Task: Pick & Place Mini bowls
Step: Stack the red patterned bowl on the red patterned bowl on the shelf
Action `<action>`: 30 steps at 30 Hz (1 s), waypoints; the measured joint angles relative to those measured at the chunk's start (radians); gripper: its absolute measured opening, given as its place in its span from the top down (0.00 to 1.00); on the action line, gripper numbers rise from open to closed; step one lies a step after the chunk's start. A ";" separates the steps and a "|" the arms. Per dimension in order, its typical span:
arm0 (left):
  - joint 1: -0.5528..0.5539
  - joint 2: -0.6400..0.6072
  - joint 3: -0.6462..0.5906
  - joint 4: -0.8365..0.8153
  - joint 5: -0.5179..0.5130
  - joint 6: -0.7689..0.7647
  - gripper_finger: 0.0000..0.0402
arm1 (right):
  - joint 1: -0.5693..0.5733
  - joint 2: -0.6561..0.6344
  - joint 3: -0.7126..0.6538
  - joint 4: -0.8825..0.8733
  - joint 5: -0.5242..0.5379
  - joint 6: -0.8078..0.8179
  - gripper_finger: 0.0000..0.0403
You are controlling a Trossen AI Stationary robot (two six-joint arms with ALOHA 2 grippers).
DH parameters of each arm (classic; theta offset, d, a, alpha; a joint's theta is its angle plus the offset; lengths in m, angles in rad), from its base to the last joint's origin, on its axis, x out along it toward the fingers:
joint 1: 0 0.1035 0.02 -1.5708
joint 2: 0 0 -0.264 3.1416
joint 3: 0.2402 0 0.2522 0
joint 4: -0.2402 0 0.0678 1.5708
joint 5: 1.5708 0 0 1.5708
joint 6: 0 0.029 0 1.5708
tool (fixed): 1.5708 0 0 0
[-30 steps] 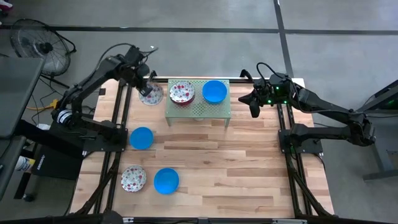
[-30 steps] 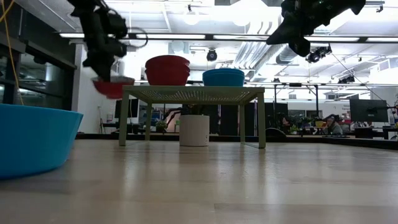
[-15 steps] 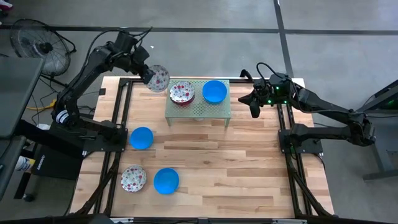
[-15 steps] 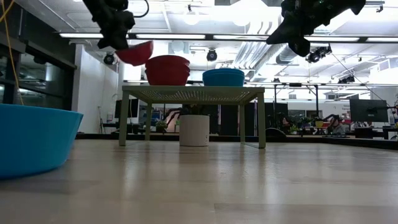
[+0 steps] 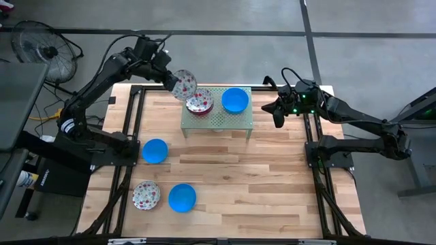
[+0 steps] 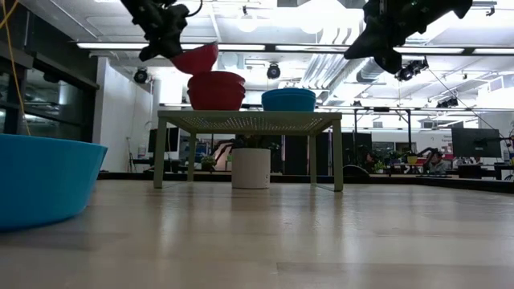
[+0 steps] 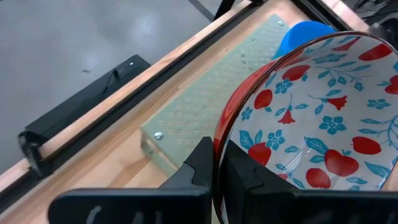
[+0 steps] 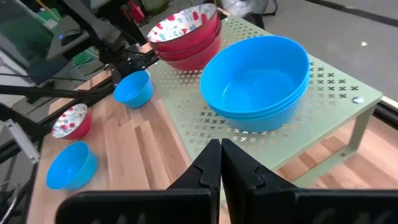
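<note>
My left gripper (image 5: 172, 76) is shut on a mini bowl (image 5: 184, 84), white with red flowers inside and red outside. It hangs just above and left of the stack of floral bowls (image 5: 199, 102) on the pale green rack (image 5: 218, 122); the low view shows it (image 6: 197, 58) over that stack (image 6: 217, 90). A stack of blue bowls (image 5: 234, 99) rests bottom down on the rack beside the floral stack. My right gripper (image 5: 278, 117) is shut and empty, in the air off the rack's right end. My left gripper holds the floral bowl by its rim (image 7: 217, 146), pinched with one finger (image 7: 241, 171) inside and the other (image 7: 199, 163) against the red outer wall. The fingers come from the table's left, slanting down. The bowl is lifted clear and tilted, its open side up.
Three bowls stand on the table's near left: a blue one (image 5: 155, 150), a floral one (image 5: 146, 195) and another blue one (image 5: 182, 198). The low view has a blue bowl (image 6: 44, 181) close up at its left. Bare wood lies right of them.
My left gripper has carried the floral bowl up from beside the rack's left end and toward the table's right, to just above the floral stack. The bowl has tipped as it went. My right arm has kept still.
</note>
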 joint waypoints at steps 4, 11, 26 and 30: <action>-0.063 0.000 0.000 0.016 -0.045 -0.050 0.99 | 0.000 0.000 0.000 -0.006 0.027 -0.003 1.00; -0.173 0.045 0.000 0.046 -0.130 -0.127 0.99 | 0.000 0.000 0.000 -0.027 0.028 -0.007 1.00; -0.193 0.141 0.000 0.075 -0.128 -0.144 0.99 | 0.000 0.000 0.000 -0.074 0.018 -0.026 1.00; -0.192 0.141 0.000 0.029 -0.149 -0.134 0.99 | 0.000 0.000 0.000 -0.076 0.030 -0.026 1.00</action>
